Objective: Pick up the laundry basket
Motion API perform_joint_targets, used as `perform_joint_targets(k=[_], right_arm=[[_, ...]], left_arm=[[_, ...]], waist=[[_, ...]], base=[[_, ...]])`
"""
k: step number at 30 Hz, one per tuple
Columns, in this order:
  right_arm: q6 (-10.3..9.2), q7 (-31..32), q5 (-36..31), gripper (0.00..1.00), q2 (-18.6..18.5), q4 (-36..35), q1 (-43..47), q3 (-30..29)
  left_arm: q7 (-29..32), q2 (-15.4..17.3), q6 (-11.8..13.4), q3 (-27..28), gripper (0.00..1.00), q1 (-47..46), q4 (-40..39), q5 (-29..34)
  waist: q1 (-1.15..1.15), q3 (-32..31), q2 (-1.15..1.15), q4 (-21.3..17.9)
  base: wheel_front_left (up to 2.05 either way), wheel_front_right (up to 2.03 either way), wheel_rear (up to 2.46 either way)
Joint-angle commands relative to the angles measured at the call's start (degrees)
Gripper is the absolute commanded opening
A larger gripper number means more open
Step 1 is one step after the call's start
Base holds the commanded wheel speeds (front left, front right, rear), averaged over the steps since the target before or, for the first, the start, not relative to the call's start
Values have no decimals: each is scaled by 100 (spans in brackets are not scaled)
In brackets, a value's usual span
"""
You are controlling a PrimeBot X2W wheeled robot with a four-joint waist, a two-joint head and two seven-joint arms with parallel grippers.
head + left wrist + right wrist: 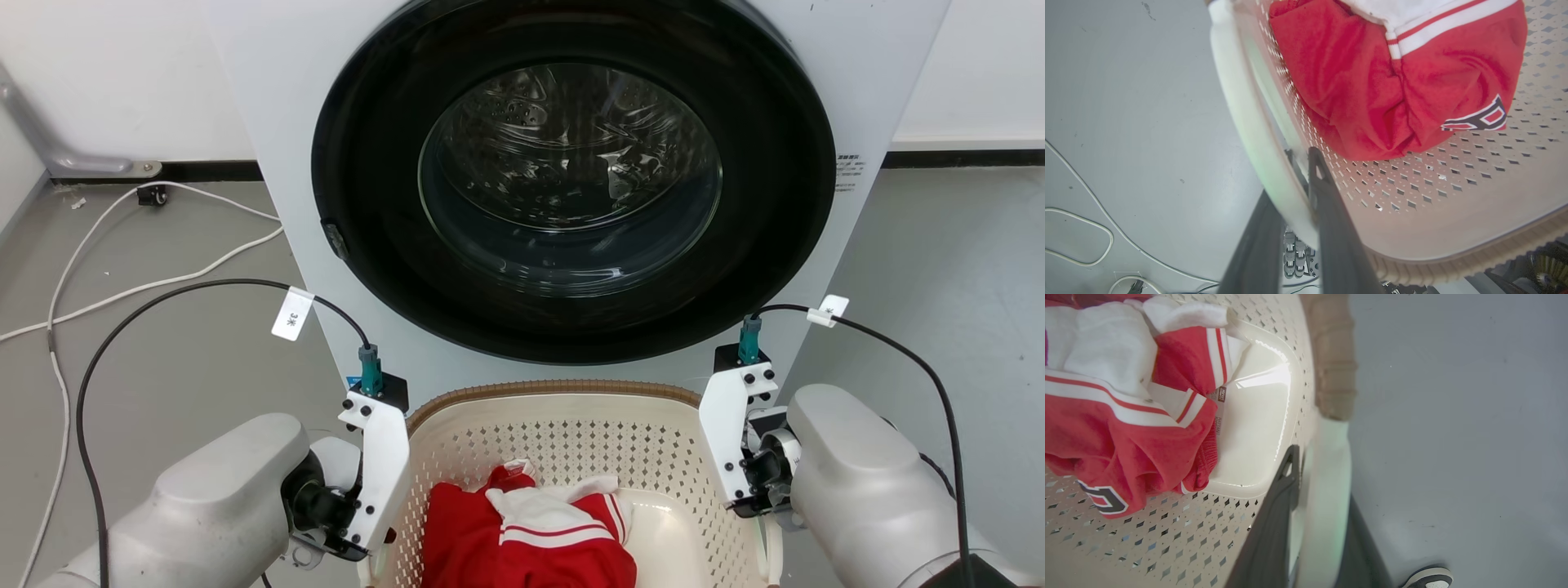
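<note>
Laundry basket [571,445] looks light and stiff, we judge; our left hand [1301,157] and right hand [1316,473] grip its slick white handles [1249,122] at nine and three o'clock.

Basket [571,441]: cream plastic with perforated walls. The solid bottom is smooth and glossy and shows glare.
Rim [555,387]: brown, woven-look texture, matt.
Handle [1249,134]: white plastic, smooth, slight sheen.
Garment [522,539]: red and white cloth, matt, creased.
Washer [269,98]: white panel, smooth, satin.
Door [367,163]: glossy dark ring around clear glass [571,188]. The drum [531,106] behind it is shiny metal.
Floor [163,367]: grey, smooth, low sheen.
Fingers [1331,212]: dark, matt.
Forearms [220,482]: pale grey, smooth shells.
</note>
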Motion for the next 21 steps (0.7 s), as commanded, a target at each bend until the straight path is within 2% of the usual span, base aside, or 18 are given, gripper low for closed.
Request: perform_joint_targets(k=[1,21], right_arm=[[28,-39,-13,0,-21,-20,-125,54],[28,-118,98,0,-31,157,-239,146]], left_arm=[[23,1,-60,-41,0,12,-5,26],[107,9,-60,-45,0,-33,61,65]], waist=[[0,2,0,-3],[0,19,0,-16]], base=[[0,0,0],[0,0,0]])
